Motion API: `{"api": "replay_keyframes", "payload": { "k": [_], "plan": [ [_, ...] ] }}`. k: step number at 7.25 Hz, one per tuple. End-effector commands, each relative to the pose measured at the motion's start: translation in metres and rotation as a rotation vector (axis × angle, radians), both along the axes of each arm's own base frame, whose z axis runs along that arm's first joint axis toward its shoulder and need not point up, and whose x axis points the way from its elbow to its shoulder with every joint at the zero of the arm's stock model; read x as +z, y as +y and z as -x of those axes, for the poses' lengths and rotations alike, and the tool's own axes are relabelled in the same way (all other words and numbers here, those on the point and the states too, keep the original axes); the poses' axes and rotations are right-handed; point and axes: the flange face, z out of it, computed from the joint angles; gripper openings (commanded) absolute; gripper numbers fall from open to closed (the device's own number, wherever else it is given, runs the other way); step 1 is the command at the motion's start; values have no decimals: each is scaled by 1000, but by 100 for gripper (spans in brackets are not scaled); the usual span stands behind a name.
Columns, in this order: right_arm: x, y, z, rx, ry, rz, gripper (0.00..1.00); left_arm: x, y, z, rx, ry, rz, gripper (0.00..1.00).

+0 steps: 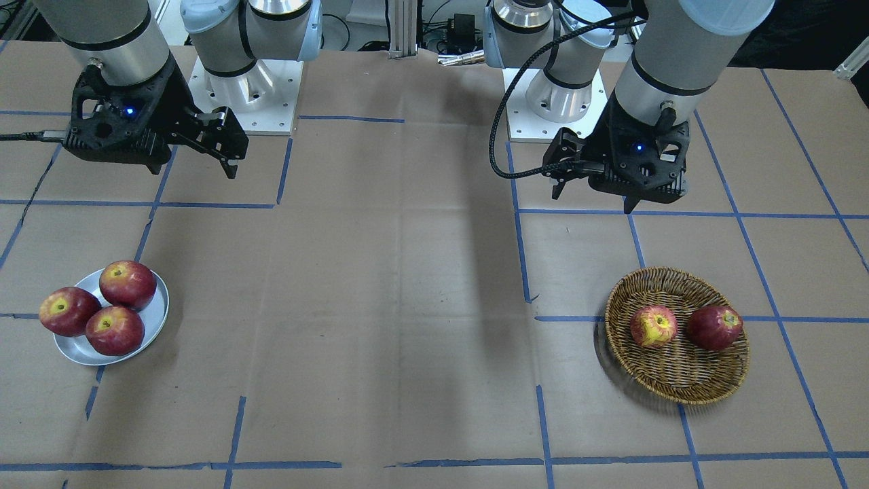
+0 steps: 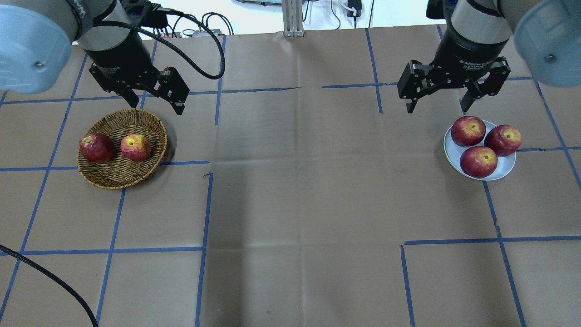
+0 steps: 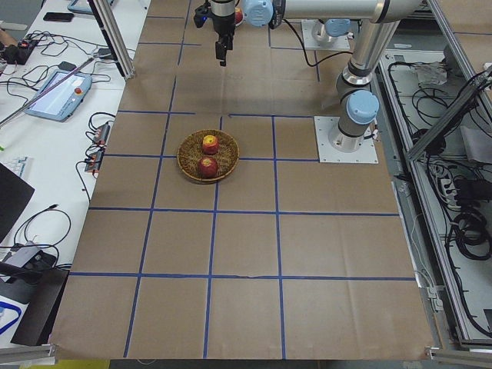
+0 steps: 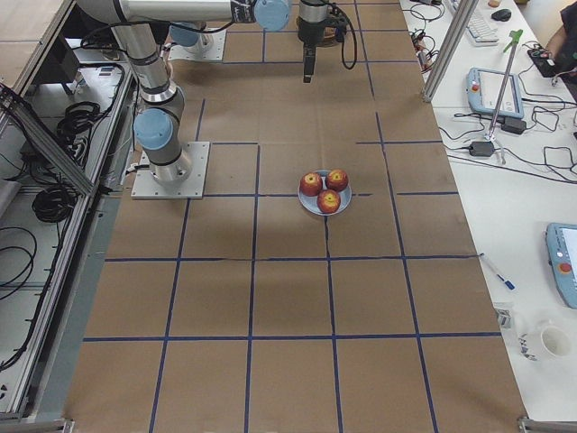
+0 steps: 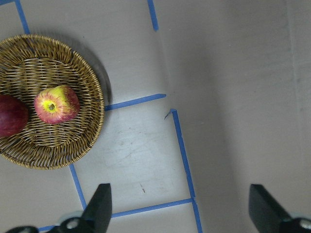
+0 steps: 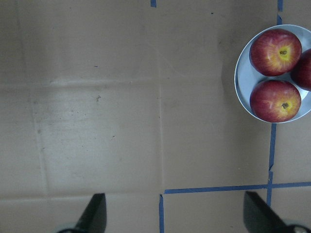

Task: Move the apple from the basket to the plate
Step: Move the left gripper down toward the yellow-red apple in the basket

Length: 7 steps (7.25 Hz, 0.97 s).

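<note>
The yellow-patched apple (image 2: pixel 135 147) lies in the wicker basket (image 2: pixel 118 175) on my left, beside a dark red apple (image 2: pixel 96 147). It also shows in the front view (image 1: pixel 654 326) and the left wrist view (image 5: pixel 56 104). My left gripper (image 2: pixel 156 103) hangs open and empty, high above the table near the basket and touching nothing. The metal plate (image 2: pixel 505 169) on my right holds three dark red apples (image 2: pixel 479 161). My right gripper (image 2: pixel 438 109) hangs open and empty, high beside the plate (image 6: pixel 241 77).
Brown paper with blue tape lines (image 2: pixel 206 204) covers the table. The two arm bases (image 1: pixel 244 95) stand at the robot's edge. Cables and operator desks (image 3: pixel 54 84) lie off the table ends.
</note>
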Motion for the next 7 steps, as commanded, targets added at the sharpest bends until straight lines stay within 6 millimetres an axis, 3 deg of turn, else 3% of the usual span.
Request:
{"api": "replay_keyframes", "payload": {
  "k": [1,7],
  "plan": [
    [0,-1,0,2,1,4,100,-5,-5,0,-1,-5,-8,99],
    [0,-1,1,0,0,9,100,1,0,-11,5,-7,10,99]
  ]
}}
